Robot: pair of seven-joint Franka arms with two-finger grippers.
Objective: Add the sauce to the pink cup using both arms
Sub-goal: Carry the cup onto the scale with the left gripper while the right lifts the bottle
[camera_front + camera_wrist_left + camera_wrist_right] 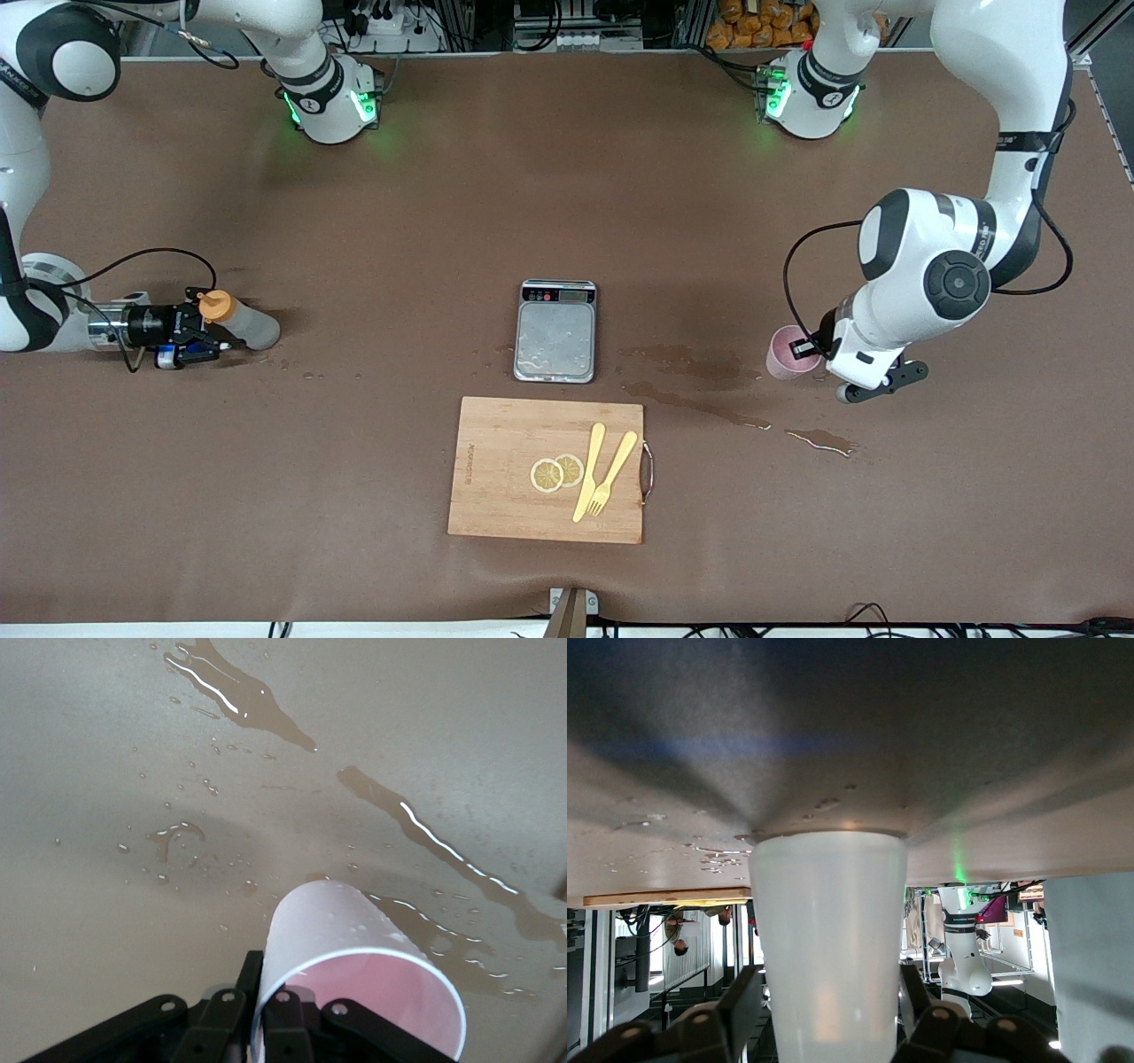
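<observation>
My left gripper (808,347) clamps the pink cup's (784,353) rim; my right gripper (205,334) straddles the sauce (241,322), grip unclear.
Cup sits at the left arm's end among wet streaks (700,383); sauce at the right arm's end; scale (555,330) and cutting board (496,470) between.

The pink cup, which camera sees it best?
The left wrist view: the pink cup is large at its lower middle, showing its pale wall, round rim and pink inside, with the left claw shut on its rim. The front view shows it small and partly hidden by the arm. The right wrist view doesn't show it.
</observation>
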